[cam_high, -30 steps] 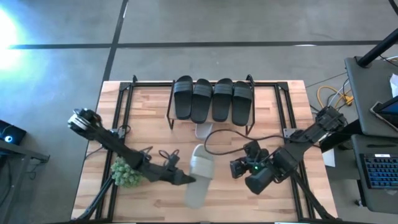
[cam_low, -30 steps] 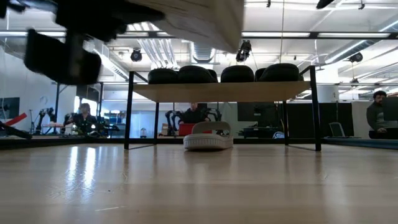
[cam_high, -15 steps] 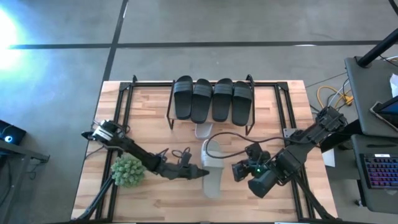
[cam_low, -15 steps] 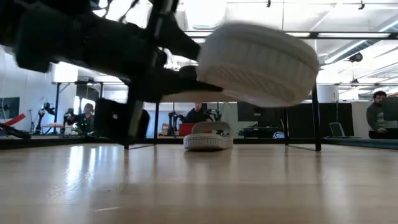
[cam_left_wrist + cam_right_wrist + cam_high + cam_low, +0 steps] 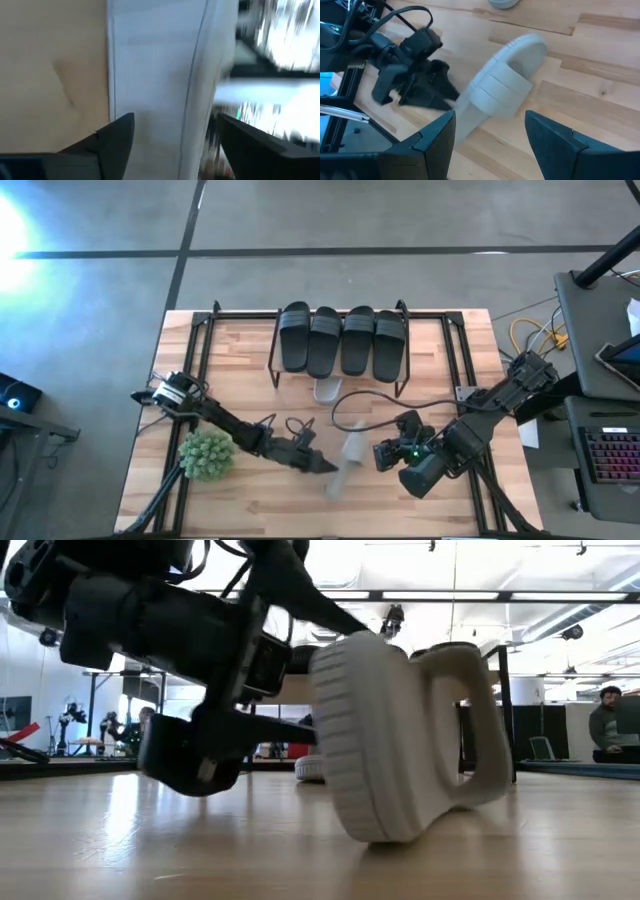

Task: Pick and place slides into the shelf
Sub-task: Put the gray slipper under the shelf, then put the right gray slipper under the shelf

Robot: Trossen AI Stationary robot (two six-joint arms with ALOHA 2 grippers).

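Left gripper (image 5: 322, 466) is letting go of the heel end of a grey slide (image 5: 345, 463), tipped on its edge on the table (image 5: 240, 370), well short of the shelf (image 5: 341, 315). Right gripper (image 5: 490, 135) hangs just beside it, fingers spread.

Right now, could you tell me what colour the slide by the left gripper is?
Light grey slide, clearest in the right wrist view.

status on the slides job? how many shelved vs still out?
Done: four black slides sit in a row on the shelf top, and one grey slide lies on the table beneath it. In hand: the left gripper is letting go of the other grey slide, tipped on its edge on the table. Left: placing it. The right gripper waits open beside it.
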